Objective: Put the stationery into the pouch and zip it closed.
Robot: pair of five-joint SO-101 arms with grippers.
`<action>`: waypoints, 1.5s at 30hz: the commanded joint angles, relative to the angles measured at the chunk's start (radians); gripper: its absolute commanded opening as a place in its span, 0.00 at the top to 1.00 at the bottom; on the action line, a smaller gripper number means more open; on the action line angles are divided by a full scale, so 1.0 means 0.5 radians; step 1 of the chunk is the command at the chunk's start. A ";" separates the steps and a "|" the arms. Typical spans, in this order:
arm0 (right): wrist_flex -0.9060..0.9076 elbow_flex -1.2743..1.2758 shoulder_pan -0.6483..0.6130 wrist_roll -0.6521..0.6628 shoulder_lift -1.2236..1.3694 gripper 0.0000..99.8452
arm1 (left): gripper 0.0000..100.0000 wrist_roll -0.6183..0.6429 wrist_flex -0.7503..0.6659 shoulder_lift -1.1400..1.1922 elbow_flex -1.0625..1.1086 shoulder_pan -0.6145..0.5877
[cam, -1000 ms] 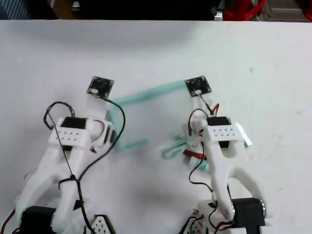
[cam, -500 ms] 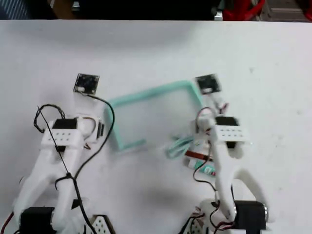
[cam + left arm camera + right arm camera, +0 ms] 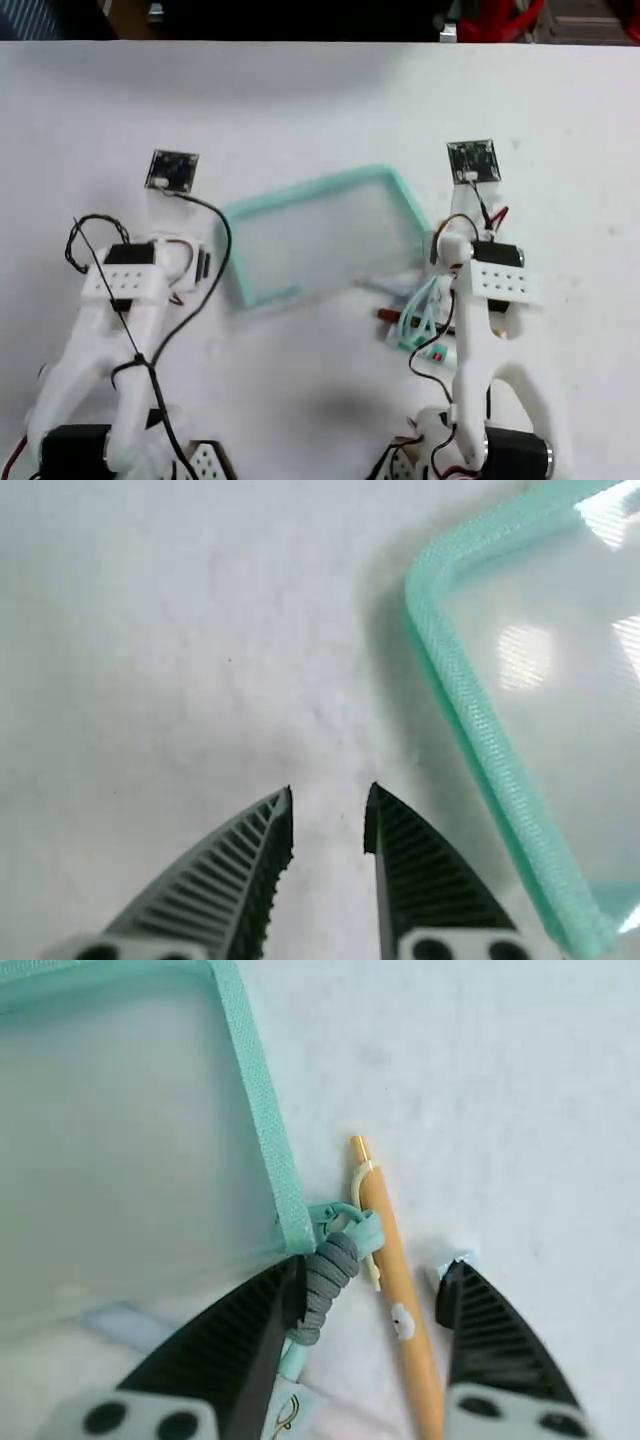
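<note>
Pen (image 3: 392, 1260): at the lower-right corner of the pouch (image 3: 310, 190) in the high view, lengthwise between our right jaws.
Right jaws: spread, straddling it.
Left jaws: slightly parted over bare desk (image 3: 300, 90), farther off.

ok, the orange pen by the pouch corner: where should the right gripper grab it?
Mid-barrel, from straight above, closing across it. The pen lies flat on the table, its clip end against the grey cord at the pouch corner, so stay off that end. The open right gripper straddles the barrel, likely needing little realignment.
</note>
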 commanded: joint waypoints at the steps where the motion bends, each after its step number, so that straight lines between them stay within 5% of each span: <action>1: -0.038 -0.061 -0.011 -0.003 0.023 0.77 | 0.86 0.000 -0.034 -0.020 -0.037 -0.008; 14: -0.041 -0.463 0.014 -0.003 0.775 0.77 | 0.86 0.000 -0.025 -0.032 -0.037 -0.011; 21: -0.048 -0.519 -0.094 0.000 0.821 0.98 | 0.86 0.003 -0.021 -0.035 -0.040 -0.008; 26: -0.005 -0.528 -0.094 0.064 0.793 0.98 | 0.86 0.003 -0.018 -0.035 -0.043 -0.005; 35: 0.483 -0.531 -0.290 0.252 -0.091 0.98 | 0.75 -0.009 0.258 -0.226 -0.132 -0.005; 40: 0.925 -0.721 -0.526 0.239 -0.664 0.98 | 0.70 -0.012 0.485 -0.763 -0.150 0.032; 45: 1.401 -1.363 -0.695 0.236 -0.664 0.98 | 0.68 -0.015 0.571 -1.410 -0.147 0.238</action>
